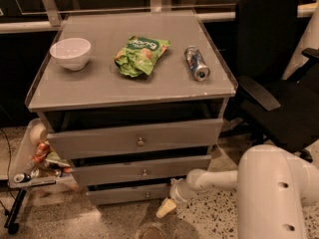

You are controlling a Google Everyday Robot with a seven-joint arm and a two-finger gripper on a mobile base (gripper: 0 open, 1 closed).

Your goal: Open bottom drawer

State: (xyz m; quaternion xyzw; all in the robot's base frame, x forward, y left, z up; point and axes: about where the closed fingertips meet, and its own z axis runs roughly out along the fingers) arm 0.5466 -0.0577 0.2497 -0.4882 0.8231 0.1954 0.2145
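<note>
Camera view: the gripper [168, 206] sits low by the floor, just right of the bottom drawer [124, 195], likely down there to reach its knob [147, 194]. Open or closed, cannot tell; the drawer looks nearly shut, lowest of three

slim grey bottom drawer [119, 195], round knob [147, 194] centred, gripper [166, 208] just beside its right end

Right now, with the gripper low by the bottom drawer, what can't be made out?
Camera view, bottom drawer interior: hidden behind its own front.
Camera view, gripper at that drawer's right end: contact with the front is too blurred to tell.
Camera view, clutter in the side tray beside the cabinet: small and dim.
Camera view, can label: too small.
</note>
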